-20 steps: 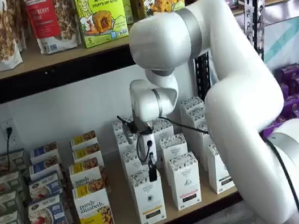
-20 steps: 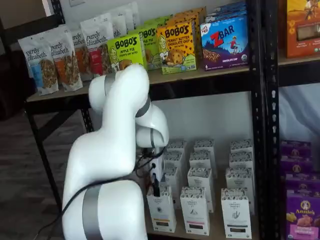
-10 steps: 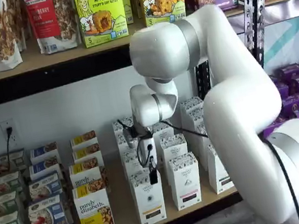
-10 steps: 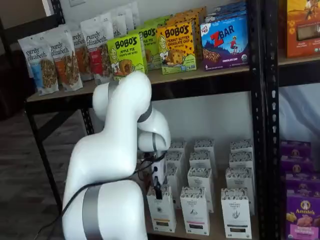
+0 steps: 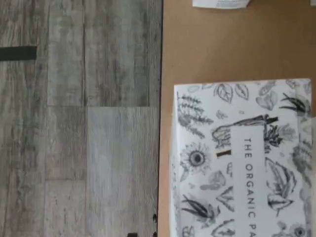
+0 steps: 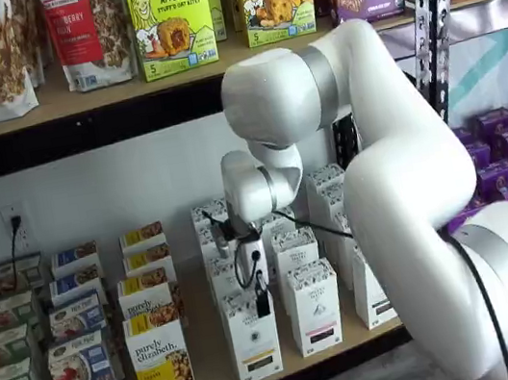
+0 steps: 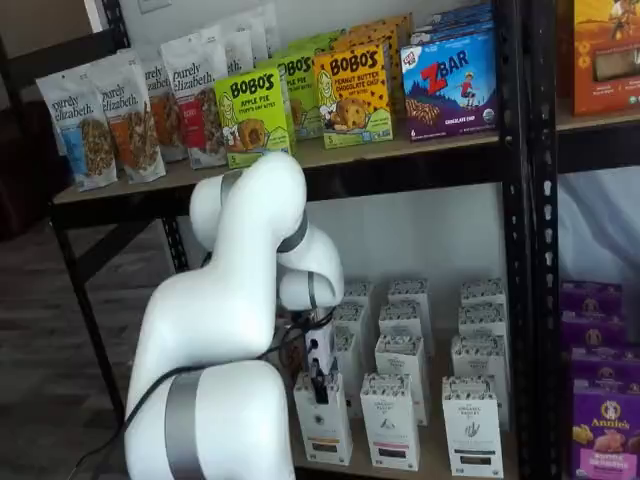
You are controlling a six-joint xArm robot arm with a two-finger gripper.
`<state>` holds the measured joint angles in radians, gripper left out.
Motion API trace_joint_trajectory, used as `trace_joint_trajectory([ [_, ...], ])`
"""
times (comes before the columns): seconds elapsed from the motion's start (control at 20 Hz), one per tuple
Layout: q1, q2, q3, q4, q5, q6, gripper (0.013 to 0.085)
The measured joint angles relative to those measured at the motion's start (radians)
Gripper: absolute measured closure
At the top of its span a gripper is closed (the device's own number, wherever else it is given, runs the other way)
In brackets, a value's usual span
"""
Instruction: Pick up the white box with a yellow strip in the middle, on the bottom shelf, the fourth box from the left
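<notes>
Nearest the cameras, the white arm [image 6: 411, 193] bends in front of the shelves and reaches down toward the bottom shelf [image 6: 204, 359]. Its end effector [image 6: 260, 296] hangs over the front row. In both shelf views only a narrow black finger [image 7: 321, 385] shows side-on against the top of the white box [image 6: 253, 341]. No gap can be seen there, yet the jaws are spread wide and the carton stands on the board, not lifted.

The white box stands at the shelf's front edge and has a yellowish strip low on its face. From above, the wrist view shows its top [image 5: 242, 163] printed with leaves and flowers, the tan board [image 5: 222, 44] beside it and the grey plank floor [image 5: 79, 123] past the edge.

At the box's 3 o'clock is a like carton [image 6: 314, 307] with a pink strip. At its 9 o'clock is a granola box [image 6: 161, 362]. At 12 o'clock, more white cartons [image 6: 225, 278] run back toward the wall.
</notes>
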<state>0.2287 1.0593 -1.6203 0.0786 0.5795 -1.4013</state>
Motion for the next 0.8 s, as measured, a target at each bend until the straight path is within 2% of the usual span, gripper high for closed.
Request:
trace_joint_trajectory([
  [0.45,0.008,0.053,-0.038,-0.028,-0.034,0.030,0.0130],
  [0.75,0.004,0.075,-0.068,-0.014,-0.014,0.016,0.0130],
  [0.8,0.003,0.076,-0.068,-0.015,-0.017,0.015,0.0170],
])
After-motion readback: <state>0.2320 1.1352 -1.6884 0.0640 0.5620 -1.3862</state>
